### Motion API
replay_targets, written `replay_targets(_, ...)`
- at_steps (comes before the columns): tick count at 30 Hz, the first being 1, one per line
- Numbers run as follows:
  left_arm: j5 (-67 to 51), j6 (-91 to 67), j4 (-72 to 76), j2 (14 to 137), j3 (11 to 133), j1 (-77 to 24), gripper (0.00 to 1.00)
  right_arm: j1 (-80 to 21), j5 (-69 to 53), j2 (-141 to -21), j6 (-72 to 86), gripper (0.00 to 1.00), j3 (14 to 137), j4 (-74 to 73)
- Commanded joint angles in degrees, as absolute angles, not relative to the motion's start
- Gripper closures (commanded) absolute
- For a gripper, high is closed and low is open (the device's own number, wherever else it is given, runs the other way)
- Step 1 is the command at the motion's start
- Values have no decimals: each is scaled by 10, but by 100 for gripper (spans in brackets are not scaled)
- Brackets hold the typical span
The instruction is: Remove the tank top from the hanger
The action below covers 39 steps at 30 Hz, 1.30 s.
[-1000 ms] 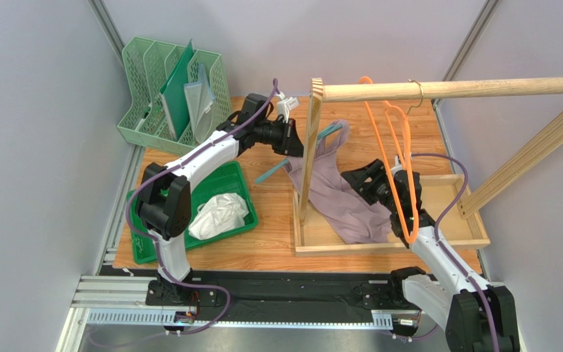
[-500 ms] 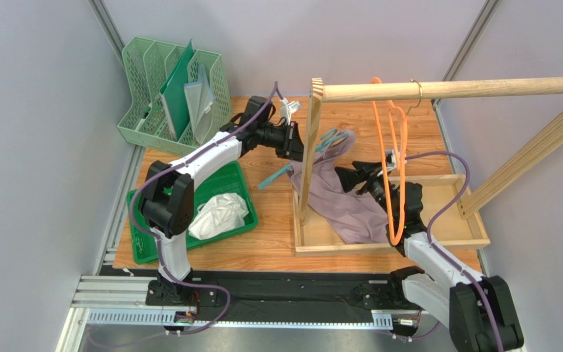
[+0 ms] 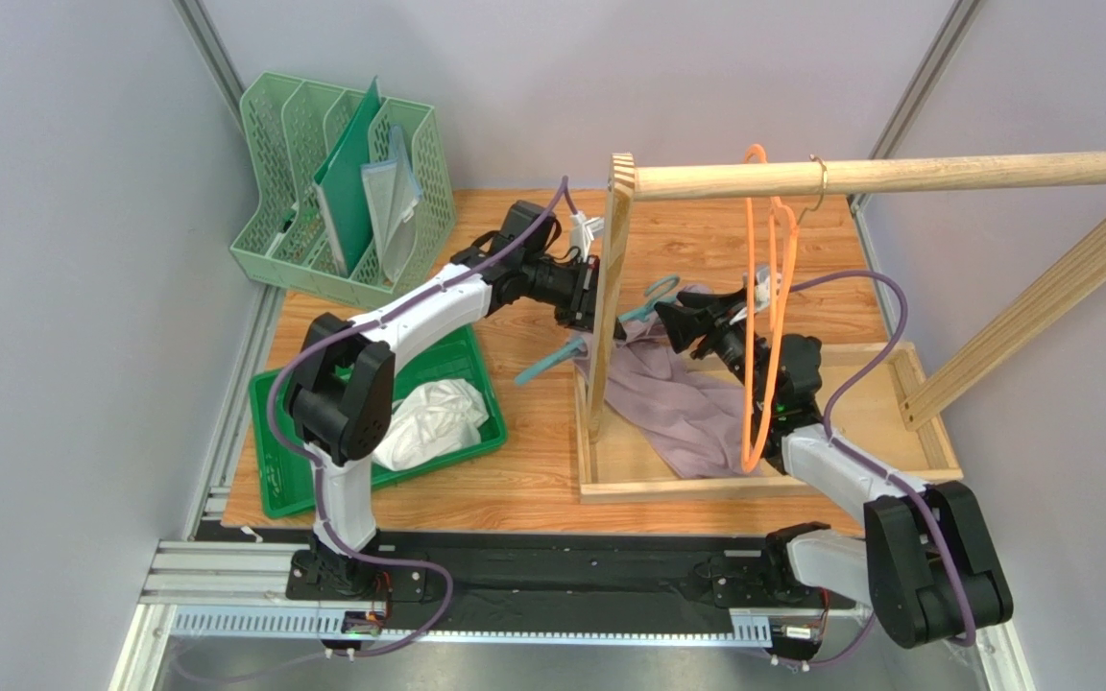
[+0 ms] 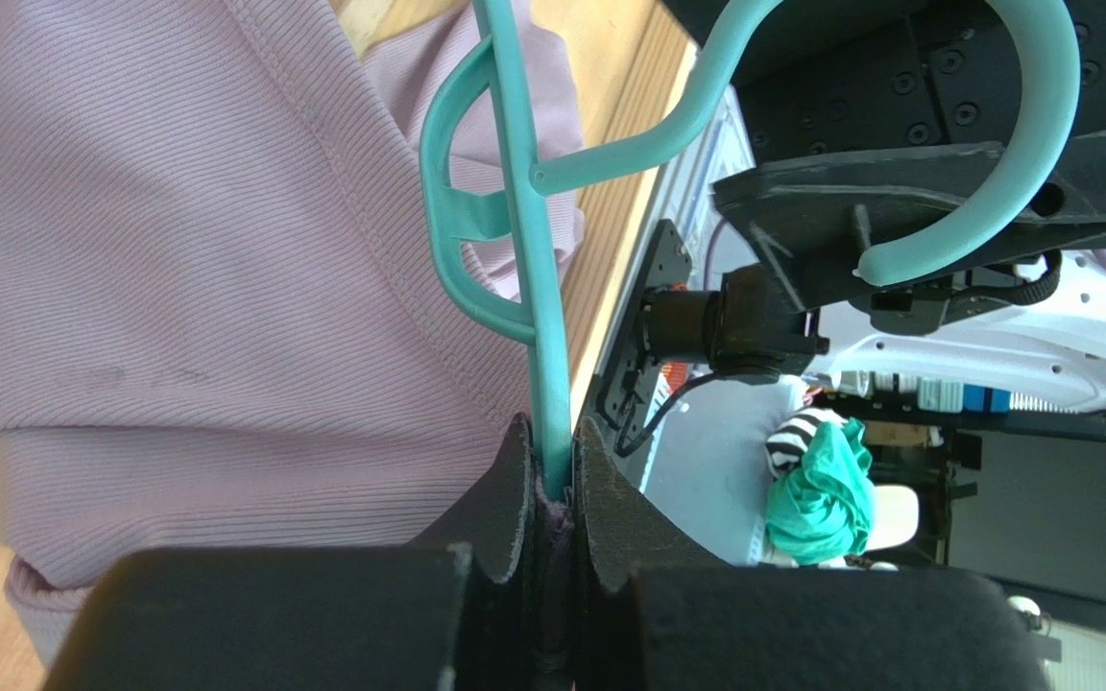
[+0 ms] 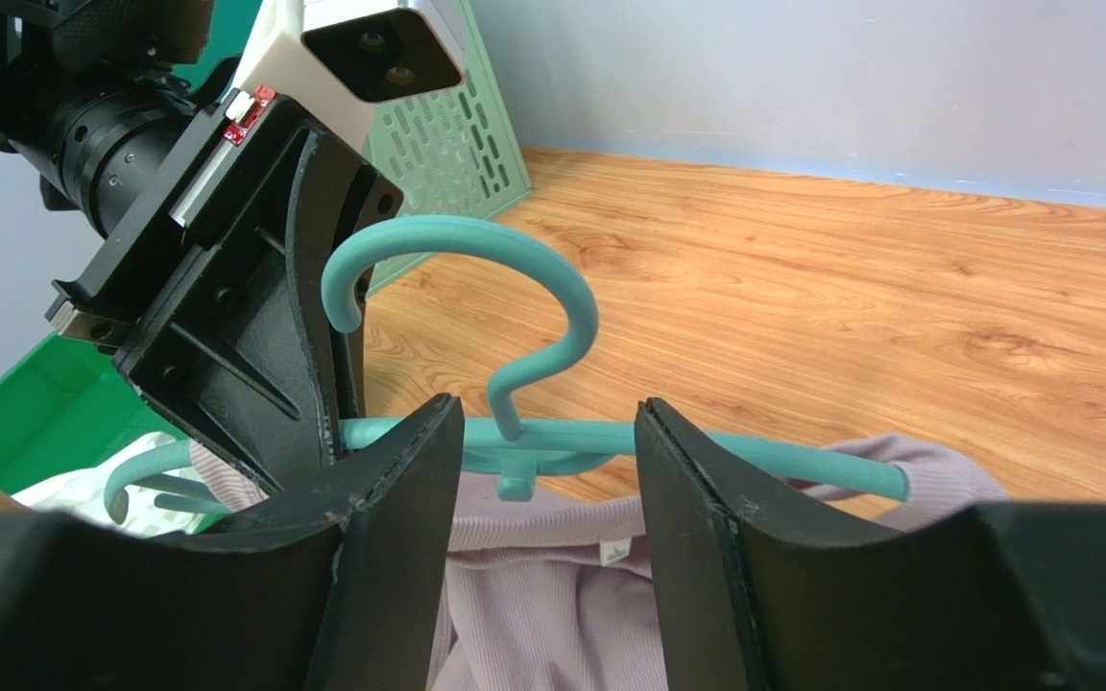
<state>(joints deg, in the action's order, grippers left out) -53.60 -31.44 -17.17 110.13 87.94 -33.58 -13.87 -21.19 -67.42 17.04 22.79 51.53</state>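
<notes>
Right gripper [image 3: 667, 317] has neared the teal hanger [image 5: 516, 432], nothing between.

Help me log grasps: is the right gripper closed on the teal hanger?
No, the right wrist view shows the right gripper open, its fingers apart, with the teal hanger visible through the gap.

Teal plastic hanger [image 4: 542, 346], centre of the top view, lying tilted with its hook pointing to the upper right. Pale mauve ribbed tank top [image 3: 682, 411], its neckline gathered on the hanger bar, apparently at one shoulder only; the body trails crumpled toward the lower right.
</notes>
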Motion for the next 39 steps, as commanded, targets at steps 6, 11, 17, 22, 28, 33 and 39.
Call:
replay_targets(6, -567, -328, -151, 1107, 922, -357, 100, -156, -209, -702, 188, 54, 263, 582)
replay_targets(11, -569, -331, -148, 1105, 918, -363, 100, -161, -193, -743, 218, 78, 278, 577)
replay_targets(17, -561, -330, -148, 1096, 918, -365, 100, -165, -173, -767, 267, 95, 269, 599)
replay_targets(22, -450, -265, -223, 1058, 924, -365, 76, -170, -106, -735, 273, 100, 251, 555)
replay_targets(28, -304, -212, -269, 998, 937, -365, 54, -175, -16, -704, 304, 100, 259, 469)
replay_targets(33, -212, -187, -311, 962, 956, -359, 53, -179, 73, -703, 350, 100, 309, 396)
replay_targets(39, -178, -183, -311, 933, 918, -359, 57, -186, 134, -717, 437, 100, 413, 243)
